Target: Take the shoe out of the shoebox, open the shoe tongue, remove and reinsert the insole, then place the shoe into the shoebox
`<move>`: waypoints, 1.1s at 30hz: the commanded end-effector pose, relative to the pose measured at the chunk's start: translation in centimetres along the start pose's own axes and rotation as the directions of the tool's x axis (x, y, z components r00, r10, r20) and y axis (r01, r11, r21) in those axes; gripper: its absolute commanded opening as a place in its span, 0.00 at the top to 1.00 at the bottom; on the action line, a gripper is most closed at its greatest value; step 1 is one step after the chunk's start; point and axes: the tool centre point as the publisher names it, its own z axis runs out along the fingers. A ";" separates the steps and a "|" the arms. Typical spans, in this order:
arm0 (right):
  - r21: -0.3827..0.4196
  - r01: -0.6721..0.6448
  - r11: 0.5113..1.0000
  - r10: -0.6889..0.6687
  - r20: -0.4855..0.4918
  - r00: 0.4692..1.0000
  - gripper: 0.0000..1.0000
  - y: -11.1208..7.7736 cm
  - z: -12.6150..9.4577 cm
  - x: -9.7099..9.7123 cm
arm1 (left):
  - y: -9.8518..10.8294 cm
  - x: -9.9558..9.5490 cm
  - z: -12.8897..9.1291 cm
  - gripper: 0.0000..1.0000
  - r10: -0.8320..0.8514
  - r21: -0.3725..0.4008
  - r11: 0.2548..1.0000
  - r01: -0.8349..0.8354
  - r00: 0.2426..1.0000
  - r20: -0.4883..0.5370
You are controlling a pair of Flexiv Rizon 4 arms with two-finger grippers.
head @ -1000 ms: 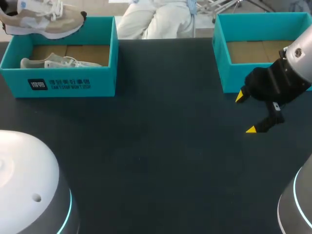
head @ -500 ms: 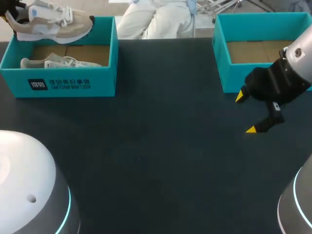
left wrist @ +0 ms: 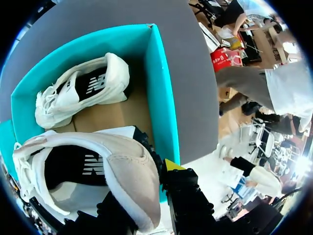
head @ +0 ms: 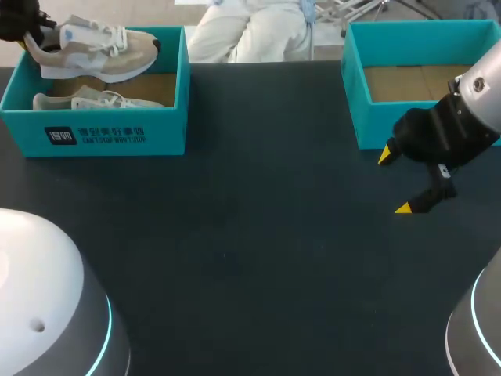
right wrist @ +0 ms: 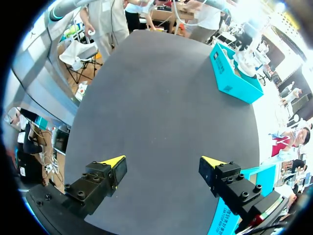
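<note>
Over the box [head: 94, 137] at the far left of the worktop [head: 250, 235], heel pinched in the left end effector [left wrist: 144, 193]: shoe [head: 102, 51] sole-down, long axis along the box, toe toward the robot's right. Looks like the put-in step; next calls for lowering it into the box, the right end effector [head: 394, 182] spread wide over the worktop.

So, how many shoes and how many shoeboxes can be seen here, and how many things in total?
Shoes: 2 (held shoe, lying shoe)
Shoeboxes: 2 (left shoebox, right shoebox)
Total: 4
</note>
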 end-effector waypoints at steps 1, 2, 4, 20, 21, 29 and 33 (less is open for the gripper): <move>0.002 -0.001 1.000 0.001 0.000 1.000 0.00 0.1 0.1 0.0 | 1.0 -0.1 1.6 1.00 0.010 0.027 1.000 -0.010 1.000 0.002; 0.002 -0.001 1.000 0.001 0.000 1.000 0.00 0.1 0.1 0.0 | 0.9 -0.2 1.9 1.00 0.012 0.033 0.999 -0.012 1.000 -0.003; 0.002 -0.001 1.000 0.001 0.000 1.000 0.00 0.1 0.1 0.0 | 0.9 -0.3 2.6 1.00 0.013 0.053 0.999 -0.013 1.000 0.001; 0.002 -0.001 1.000 0.001 0.000 1.000 0.00 0.1 0.1 0.0 | 1.7 -1.6 6.4 1.00 -0.012 0.139 0.990 0.009 1.000 0.018; 0.002 -0.001 1.000 0.001 0.000 1.000 0.00 0.1 0.1 0.0 | 1.8 -1.6 6.7 1.00 -0.014 0.149 0.989 0.011 1.000 0.020; 0.002 -0.001 1.000 0.001 0.000 1.000 0.00 0.1 0.1 0.0 | 1.7 -2.2 8.9 1.00 -0.003 0.195 0.981 0.000 1.000 0.018; 0.002 -0.001 1.000 0.001 0.000 1.000 0.00 0.1 0.1 0.0 | 1.6 -2.4 9.5 1.00 -0.007 0.208 0.978 0.003 1.000 0.017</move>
